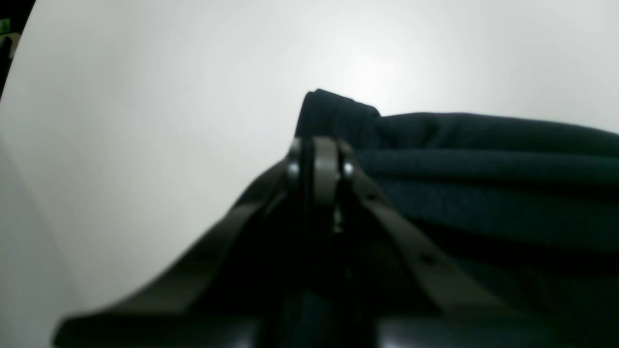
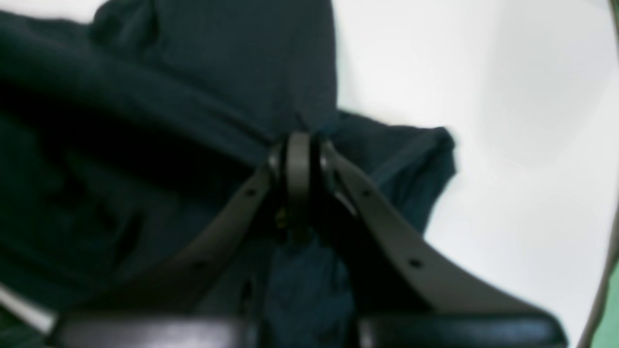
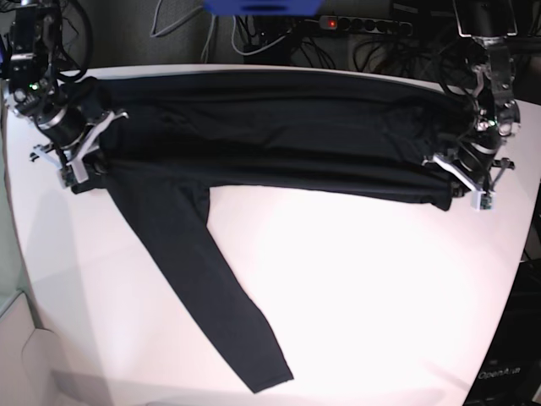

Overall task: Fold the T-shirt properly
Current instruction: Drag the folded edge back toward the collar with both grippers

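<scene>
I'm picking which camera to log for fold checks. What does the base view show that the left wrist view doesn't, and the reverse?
Only the base view shows the whole T-shirt stretched across the white table, one long sleeve trailing toward the near edge, and the right gripper. Only the left wrist view shows the left gripper close up, jaws shut on a bunched corner. Both show dark cloth on the table.

I see dark grey, screw-dotted fingers (image 1: 406,241) on my left gripper (image 1: 319,150); my right gripper (image 2: 300,150) looks identical.
</scene>
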Controlling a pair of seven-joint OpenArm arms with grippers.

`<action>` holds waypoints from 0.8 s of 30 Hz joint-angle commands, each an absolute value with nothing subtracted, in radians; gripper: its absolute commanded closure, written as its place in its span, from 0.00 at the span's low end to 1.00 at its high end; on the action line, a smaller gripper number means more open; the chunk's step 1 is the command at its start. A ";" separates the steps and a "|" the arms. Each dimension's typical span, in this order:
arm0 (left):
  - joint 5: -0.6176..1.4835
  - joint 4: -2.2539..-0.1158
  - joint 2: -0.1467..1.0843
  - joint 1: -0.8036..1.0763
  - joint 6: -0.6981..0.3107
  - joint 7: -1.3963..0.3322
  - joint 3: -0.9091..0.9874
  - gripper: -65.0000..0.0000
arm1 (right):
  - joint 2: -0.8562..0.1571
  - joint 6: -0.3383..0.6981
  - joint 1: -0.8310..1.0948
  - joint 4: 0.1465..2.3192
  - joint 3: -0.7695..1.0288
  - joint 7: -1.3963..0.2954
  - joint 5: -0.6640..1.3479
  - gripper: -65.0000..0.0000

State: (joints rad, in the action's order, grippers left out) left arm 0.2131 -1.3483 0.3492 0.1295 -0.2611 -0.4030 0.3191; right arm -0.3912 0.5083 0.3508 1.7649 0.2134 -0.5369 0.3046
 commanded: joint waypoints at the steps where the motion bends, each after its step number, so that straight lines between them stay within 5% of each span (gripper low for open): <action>1: 0.217 -1.363 0.366 0.124 -0.255 -0.404 0.325 1.00 | -0.409 0.544 0.354 1.782 0.228 -0.516 0.311 1.00; 24: 0.159 -1.386 0.364 0.153 -0.255 -0.432 0.325 1.00 | -0.406 0.595 0.423 1.768 0.300 -0.516 0.311 1.00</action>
